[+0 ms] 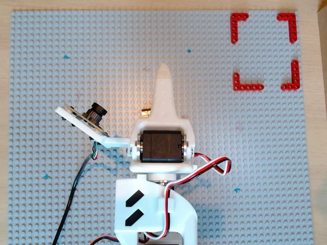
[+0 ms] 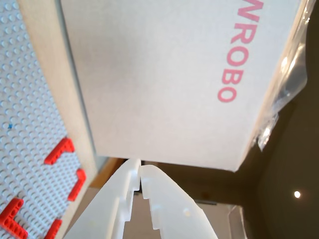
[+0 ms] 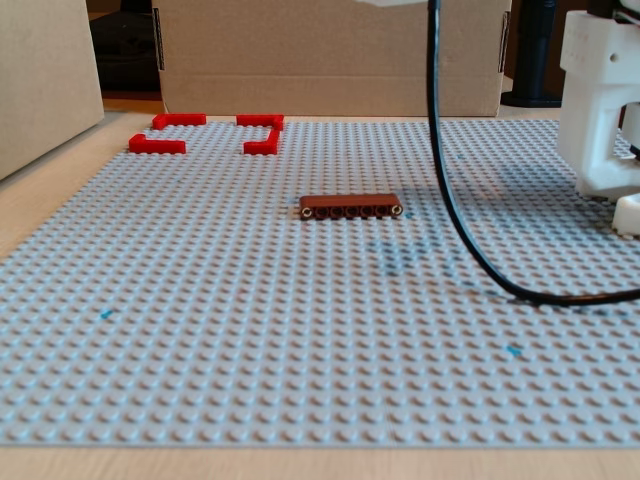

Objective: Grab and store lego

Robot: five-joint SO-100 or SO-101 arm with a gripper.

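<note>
Gripper (image 2: 139, 174) clenched, empty, raised above my baseplate (image 3: 250, 330); brown lego (image 3: 352, 206) lies flat, well apart from red corners (image 3: 205, 133).

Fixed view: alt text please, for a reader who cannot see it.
A brown lego beam lies flat and alone near the middle of a grey studded baseplate. Four red corner pieces mark a square at the far left, before a cardboard box. A black cable hangs in front, and the white arm stands at the right edge.
</note>
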